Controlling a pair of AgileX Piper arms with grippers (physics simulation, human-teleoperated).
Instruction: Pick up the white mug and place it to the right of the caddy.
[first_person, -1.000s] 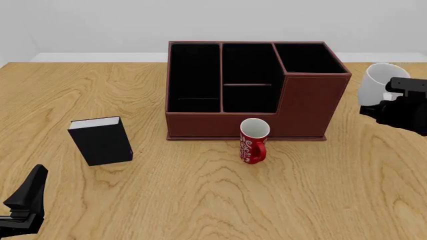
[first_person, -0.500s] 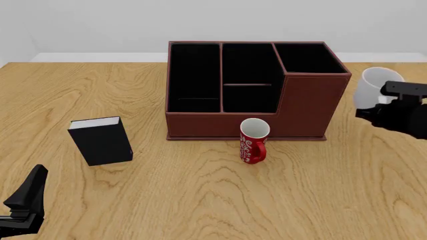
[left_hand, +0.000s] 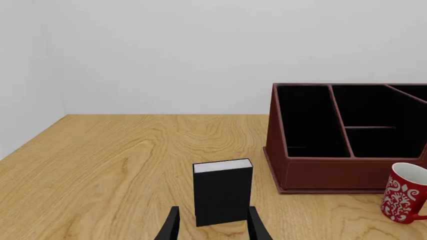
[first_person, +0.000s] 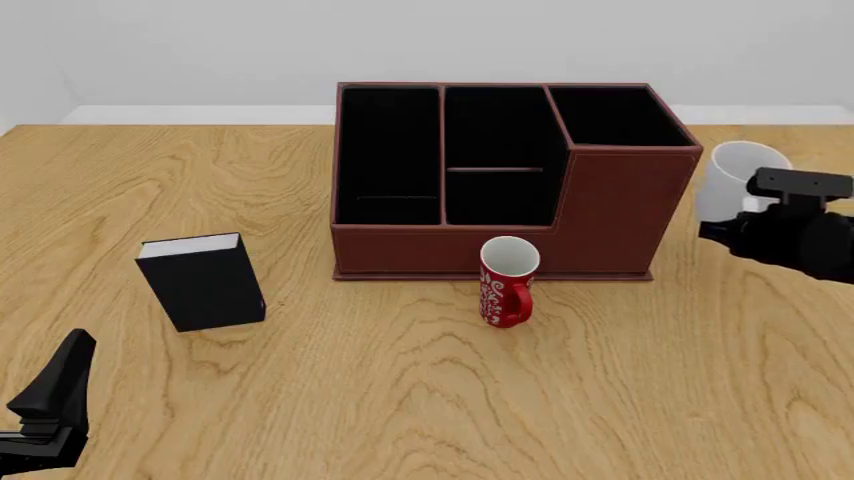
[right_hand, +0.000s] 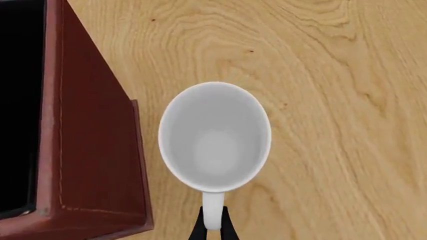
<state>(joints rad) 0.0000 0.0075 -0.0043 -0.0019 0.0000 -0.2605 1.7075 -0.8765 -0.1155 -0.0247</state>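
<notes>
The white mug (first_person: 730, 178) sits upright just right of the caddy (first_person: 614, 215), a narrow gap away from its tall section. My right gripper (first_person: 766, 205) is shut on the mug's handle. In the right wrist view I look straight down into the white mug (right_hand: 215, 136), with its handle pinched between the thin fingertips of my right gripper (right_hand: 213, 227) and the caddy's right wall (right_hand: 87, 130) beside it. Whether the mug's base touches the table is not visible. My left gripper (first_person: 64, 375) rests open at the near left corner, holding nothing.
A red mug with a white swirly pattern stands in front of the caddy. A small black book (first_person: 203, 283) stands upright on the left, straight ahead of the left gripper (left_hand: 213, 220) in its wrist view. Bare wood lies to the right of the white mug.
My right gripper has carried the white mug leftward and down, closer to the caddy's right wall. The left arm has not moved.
</notes>
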